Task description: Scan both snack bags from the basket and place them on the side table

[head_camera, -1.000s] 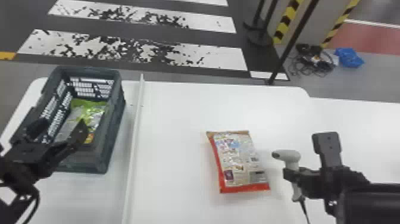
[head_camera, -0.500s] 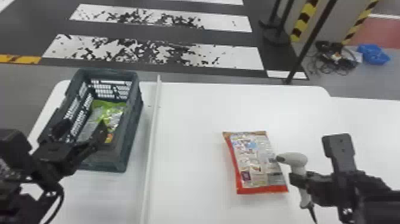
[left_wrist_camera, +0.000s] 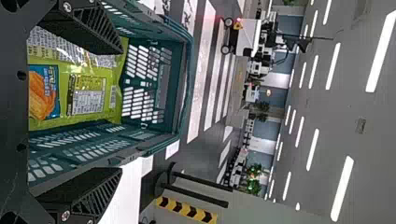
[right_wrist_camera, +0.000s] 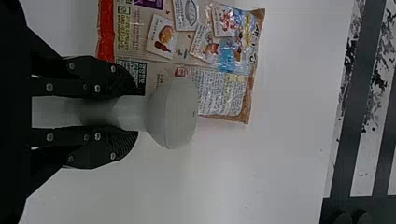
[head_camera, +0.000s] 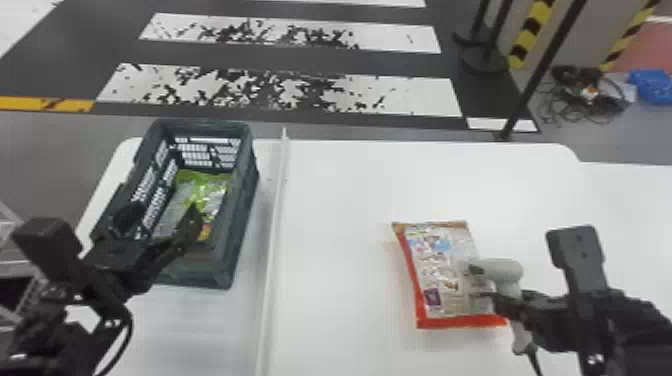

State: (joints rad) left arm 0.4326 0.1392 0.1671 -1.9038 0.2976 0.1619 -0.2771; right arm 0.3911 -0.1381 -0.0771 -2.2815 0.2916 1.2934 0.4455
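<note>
- Nearest you on the right, your right gripper (head_camera: 512, 303) is closed around the handle of the grey scanner (head_camera: 500, 270), one finger on each side.
- The scanner's head overlaps the right side of the red-edged snack bag (head_camera: 445, 267) in your head view. The cord trails down from the handle toward you.
- On your left, your left gripper (head_camera: 160, 222) is at the near part of the basket, fingers spread wide with nothing gripped between them.
- That red-edged bag lies flat on the white tabletop (head_camera: 340, 250), right of the long white strip (head_camera: 275, 230), its printed side up and its broad red edge toward you.
- The dark green basket (head_camera: 245, 200) sits at the tabletop's far left corner, beside the strip, with its long sides running away from you.
- Inside the basket you have the green snack bag (head_camera: 202, 187), its bright green end near the far wall.
- Past the tabletop's far edge, you see broad white stripes (head_camera: 300, 30) worn through to black on the floor.
- Farther to the right stand black posts (head_camera: 542, 65), with a tangle of cables (head_camera: 590, 92) and a blue bundle (head_camera: 650, 85) on the floor beyond.
</note>
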